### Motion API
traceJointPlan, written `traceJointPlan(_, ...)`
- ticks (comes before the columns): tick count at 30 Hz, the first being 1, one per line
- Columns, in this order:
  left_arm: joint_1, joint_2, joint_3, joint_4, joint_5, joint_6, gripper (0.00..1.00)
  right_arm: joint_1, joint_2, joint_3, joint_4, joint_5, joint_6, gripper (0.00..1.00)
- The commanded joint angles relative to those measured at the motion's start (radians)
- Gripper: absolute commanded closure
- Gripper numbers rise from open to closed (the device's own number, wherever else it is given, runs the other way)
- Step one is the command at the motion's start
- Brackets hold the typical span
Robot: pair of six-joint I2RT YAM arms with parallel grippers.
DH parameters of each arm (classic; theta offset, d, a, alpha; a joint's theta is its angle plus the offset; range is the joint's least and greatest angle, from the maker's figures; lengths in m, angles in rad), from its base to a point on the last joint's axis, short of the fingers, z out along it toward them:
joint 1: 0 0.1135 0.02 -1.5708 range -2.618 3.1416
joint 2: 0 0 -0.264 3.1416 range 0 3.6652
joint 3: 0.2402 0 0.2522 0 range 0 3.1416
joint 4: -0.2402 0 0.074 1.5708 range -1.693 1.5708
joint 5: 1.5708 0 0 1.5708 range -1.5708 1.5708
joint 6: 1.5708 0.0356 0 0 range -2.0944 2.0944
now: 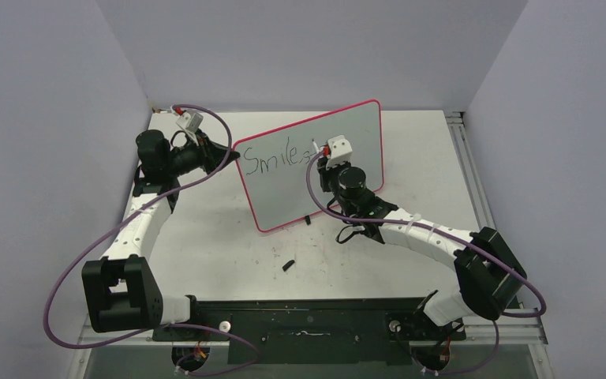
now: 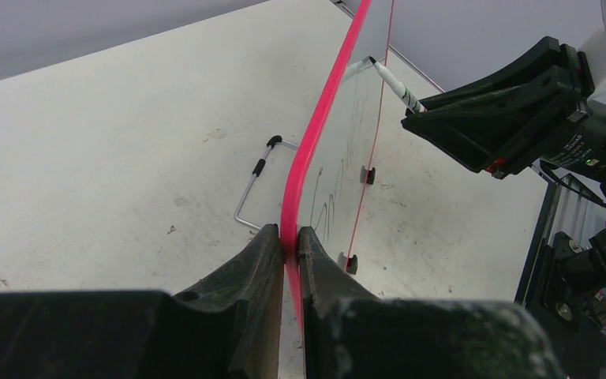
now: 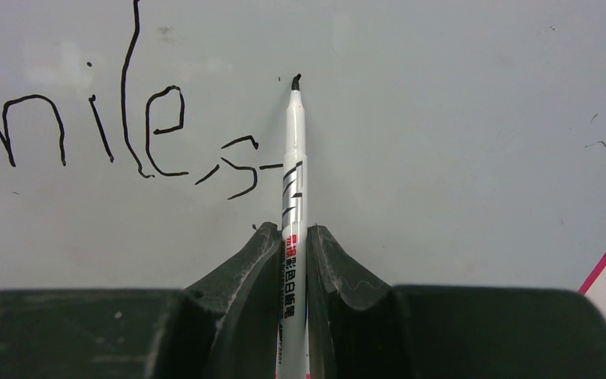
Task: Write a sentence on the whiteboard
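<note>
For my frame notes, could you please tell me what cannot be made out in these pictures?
Top external: anything written after "Smiles" on the whiteboard is hidden behind the right tool and its marker.
Right wrist: the word's start is cut off by the left edge.
Left wrist: the whiteboard is seen nearly edge-on, so its writing is unreadable.

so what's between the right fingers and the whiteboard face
The marker: held in the right gripper, it bridges that gap, its tip at the whiteboard just right of the writing. The right wrist view shows it best.
</note>
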Motion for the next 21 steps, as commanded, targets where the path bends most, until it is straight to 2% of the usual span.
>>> traceJointPlan(1,0.004,-0.025,0.001,0.013,0.013,0.015,1.00,-0.006,-0.006,0.004,0.014,-0.021,0.025,0.95)
traceJointPlan(21,0.004,-0.029,0.000,0.016,0.016,0.012,1.00,0.023,-0.047,-0.122,-0.035,-0.014,0.101,0.95)
